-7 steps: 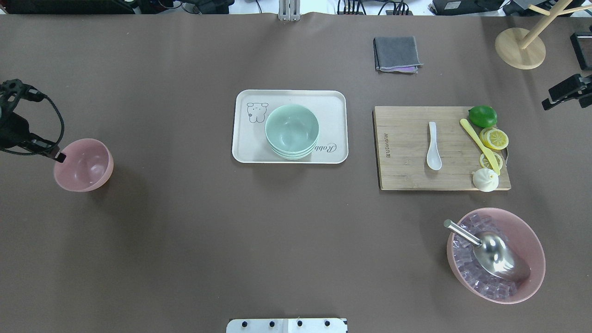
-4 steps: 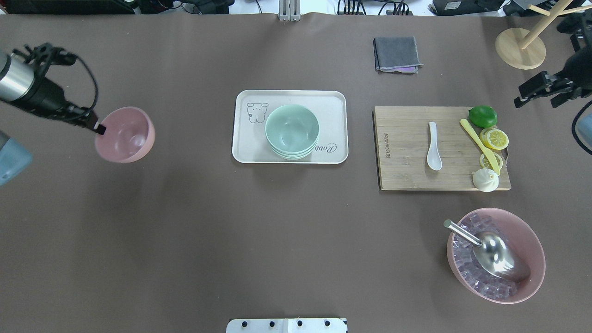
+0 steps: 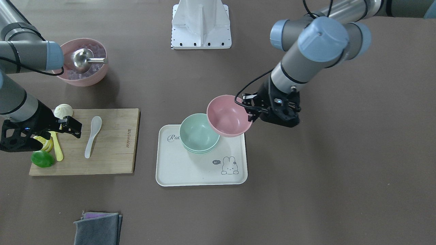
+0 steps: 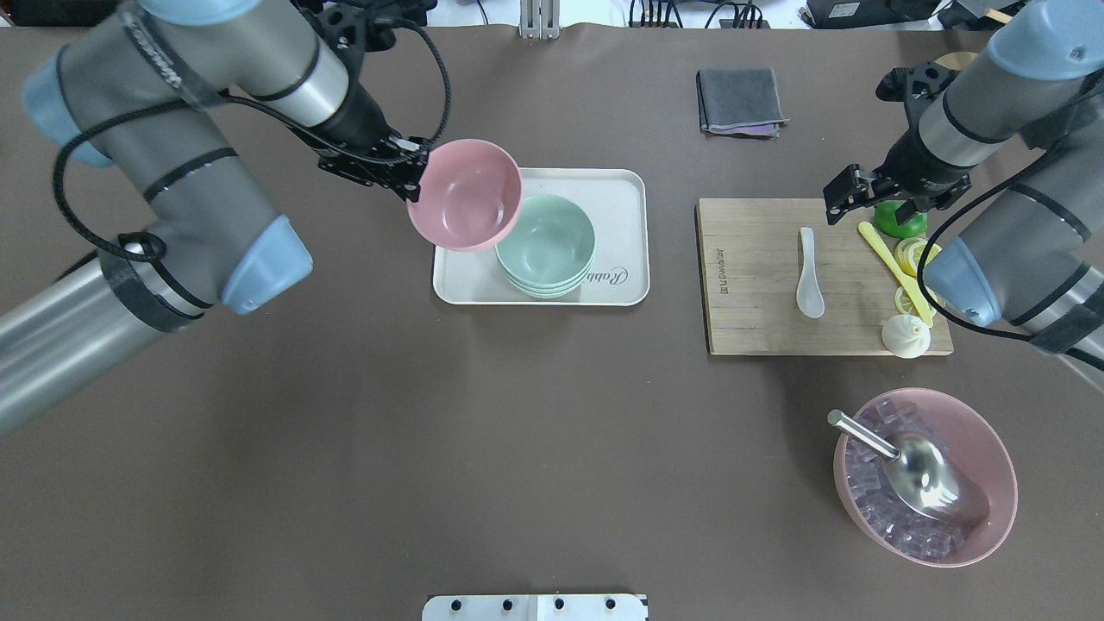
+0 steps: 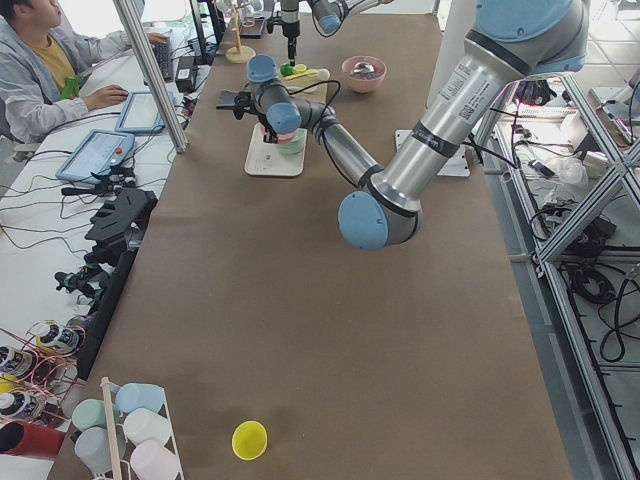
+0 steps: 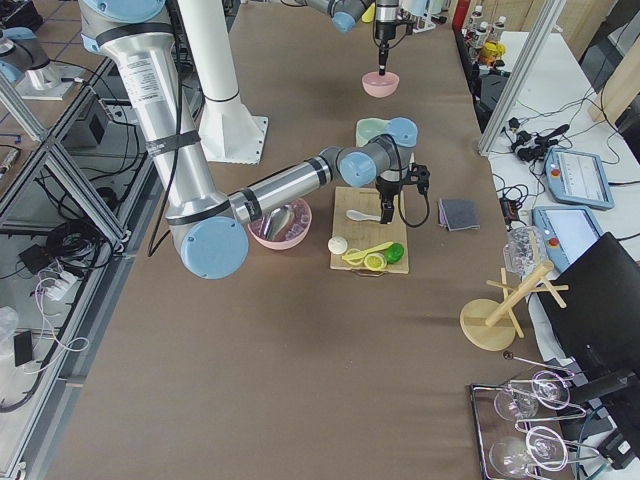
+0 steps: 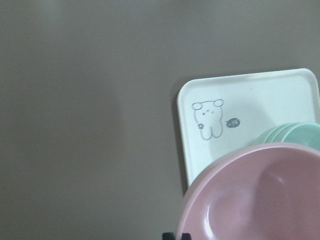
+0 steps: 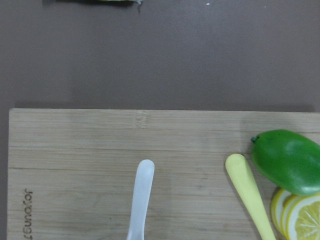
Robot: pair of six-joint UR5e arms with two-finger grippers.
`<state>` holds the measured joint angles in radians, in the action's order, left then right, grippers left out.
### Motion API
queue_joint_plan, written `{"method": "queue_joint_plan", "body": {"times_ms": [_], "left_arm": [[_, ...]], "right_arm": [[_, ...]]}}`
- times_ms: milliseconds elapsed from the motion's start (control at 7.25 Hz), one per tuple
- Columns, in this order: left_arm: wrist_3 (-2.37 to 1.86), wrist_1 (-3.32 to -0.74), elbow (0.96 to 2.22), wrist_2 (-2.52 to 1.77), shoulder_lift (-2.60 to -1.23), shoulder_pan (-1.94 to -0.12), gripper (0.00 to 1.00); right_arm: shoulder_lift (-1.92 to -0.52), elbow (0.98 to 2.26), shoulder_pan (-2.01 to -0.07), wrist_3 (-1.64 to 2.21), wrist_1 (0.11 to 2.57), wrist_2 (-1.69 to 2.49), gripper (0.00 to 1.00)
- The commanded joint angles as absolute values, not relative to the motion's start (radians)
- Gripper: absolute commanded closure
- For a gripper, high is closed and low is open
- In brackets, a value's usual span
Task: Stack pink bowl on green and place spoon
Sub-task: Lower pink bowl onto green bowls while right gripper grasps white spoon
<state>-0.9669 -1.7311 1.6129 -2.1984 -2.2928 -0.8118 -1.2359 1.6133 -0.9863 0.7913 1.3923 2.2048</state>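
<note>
The small pink plastic bowl (image 4: 466,194) is smooth, round and empty, with a faint sheen on its inner wall. It is off the surface, tilted, and gripped by its rim. In the overhead view it hangs over the left edge of the white rectangular tray (image 4: 623,183) and overlaps the rim of the stack of pale green bowls (image 4: 545,241). Whether the pink and green rims touch cannot be told. The left end effector (image 4: 417,175) is pinched narrowly on the pink bowl's rim, on the side away from the green stack.

The green bowls sit nested on the tray, the top one empty, between a cartoon animal drawing and some printed script.

The white ceramic spoon (image 4: 808,272) lies flat on the bamboo cutting board (image 4: 750,319), its bowl end toward the robot, untouched. The right end effector (image 4: 842,197) hovers above the board's far edge, beyond the spoon's handle tip, with its jaws apart and nothing between them.

Also on the board are a green lime (image 4: 900,226), lemon slices (image 4: 912,257), a yellow plastic utensil (image 4: 887,255) and a white bun (image 4: 905,335). Nearer the robot, a larger pink bowl (image 4: 996,457) holds clear ice cubes (image 4: 871,509) and a metal scoop (image 4: 927,476).
</note>
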Motion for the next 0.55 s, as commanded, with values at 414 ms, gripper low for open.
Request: {"method": "queue_joint_plan", "body": {"times_ms": [414], "left_arm": [[-1.0, -1.781, 1.468, -2.106, -2.393, -0.727, 1.0]], "right_arm": [[-1.215, 1.511, -0.905, 0.92, 1.276, 2.14, 0.0]]}}
